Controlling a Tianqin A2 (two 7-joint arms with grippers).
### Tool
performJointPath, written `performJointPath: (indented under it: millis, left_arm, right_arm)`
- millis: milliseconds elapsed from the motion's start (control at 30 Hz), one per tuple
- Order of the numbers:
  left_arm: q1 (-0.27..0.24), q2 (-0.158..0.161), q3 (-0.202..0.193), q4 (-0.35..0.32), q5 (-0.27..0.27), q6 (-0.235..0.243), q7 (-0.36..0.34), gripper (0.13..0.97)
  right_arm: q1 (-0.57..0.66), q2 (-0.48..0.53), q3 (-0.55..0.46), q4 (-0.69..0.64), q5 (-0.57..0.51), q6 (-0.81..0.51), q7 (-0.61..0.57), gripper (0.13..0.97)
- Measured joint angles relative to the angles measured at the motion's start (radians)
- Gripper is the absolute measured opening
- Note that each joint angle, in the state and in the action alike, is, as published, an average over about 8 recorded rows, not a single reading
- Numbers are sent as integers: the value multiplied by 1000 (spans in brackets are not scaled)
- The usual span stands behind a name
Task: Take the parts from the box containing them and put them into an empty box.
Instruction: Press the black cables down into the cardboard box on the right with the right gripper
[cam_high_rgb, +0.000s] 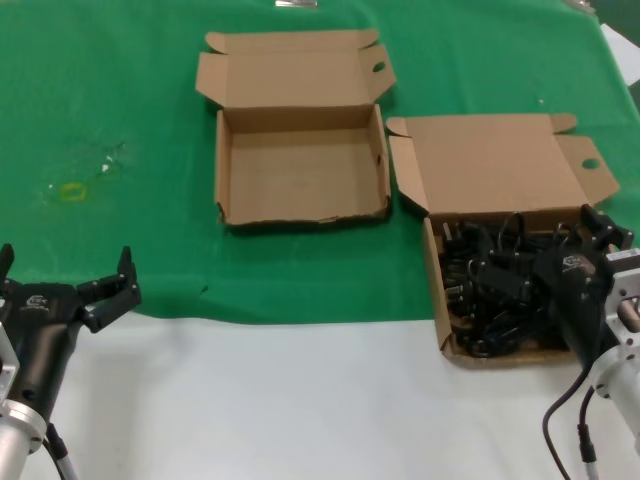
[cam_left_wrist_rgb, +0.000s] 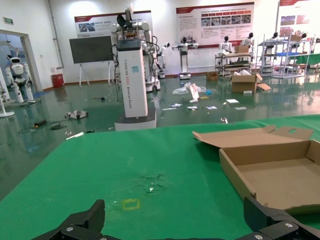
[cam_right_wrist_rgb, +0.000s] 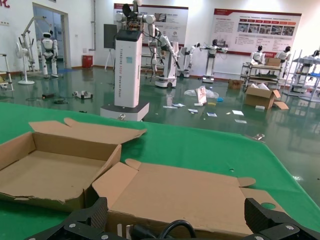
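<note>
Inside the right box, tangled black cords, right pincer spread above, holding nothing, left pincer open, idle.

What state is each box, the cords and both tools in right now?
Empty box: lid open, nothing inside.
Box of cords: lid open, loaded.
Power cords: tangled heap, all inside their box.
Left tool: open, holding nothing, over the table's near edge, away from both boxes.
Right tool: open, holding nothing, over the cord box's right end.
</note>
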Motion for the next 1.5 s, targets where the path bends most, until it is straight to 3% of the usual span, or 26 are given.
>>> performJointPath:
  millis: [833,1267,1500]
  left_arm:
    - [0,0,0,0,0,0,0,964]
    - [0,0,0,0,0,0,0,892]
    - [0,0,0,0,0,0,0,780]
  right_arm:
    - [0,0,0,0,0,0,0,966]
    - [10,5,-12,8,-6,10,-8,966]
    - [43,142,-126,34,54,45,10,966]
